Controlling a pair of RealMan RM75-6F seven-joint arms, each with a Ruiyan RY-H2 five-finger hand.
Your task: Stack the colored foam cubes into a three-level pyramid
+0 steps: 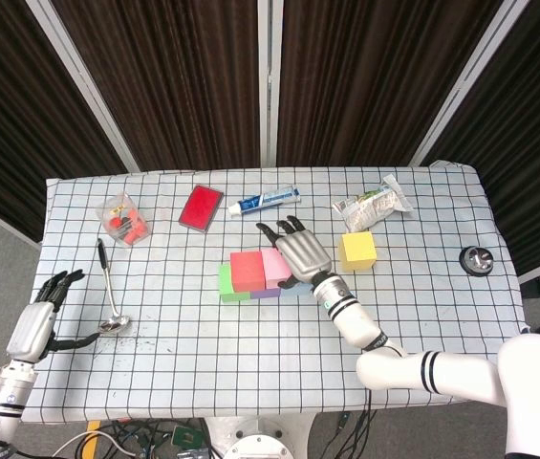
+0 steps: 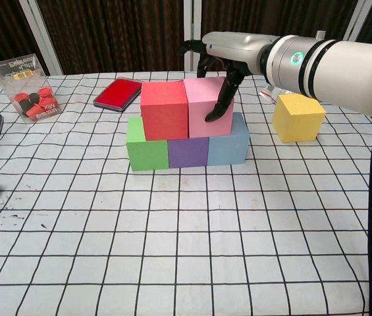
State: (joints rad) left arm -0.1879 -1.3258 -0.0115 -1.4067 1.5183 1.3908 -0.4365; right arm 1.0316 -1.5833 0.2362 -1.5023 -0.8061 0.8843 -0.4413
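Note:
A green cube (image 2: 145, 146), a purple cube (image 2: 187, 152) and a blue cube (image 2: 230, 145) form a row on the table. A red cube (image 2: 164, 110) and a pink cube (image 2: 202, 105) sit side by side on top of them. A yellow cube (image 2: 297, 117) stands alone to the right. My right hand (image 2: 222, 62) hovers over the pink cube's right side, thumb tip on its front face. Its fingers (image 1: 279, 229) stretch spread out past the back edge, and any contact with the rear face is hidden. My left hand (image 1: 40, 320) hovers above the table's left edge, fingers apart and holding nothing.
A metal spoon (image 1: 107, 287) lies near the left hand. At the back are a clear box of red pieces (image 1: 124, 220), a red flat case (image 1: 201, 207), a toothpaste tube (image 1: 266, 200) and a wrapped packet (image 1: 373, 204). A small metal object (image 1: 477, 258) sits at the right edge.

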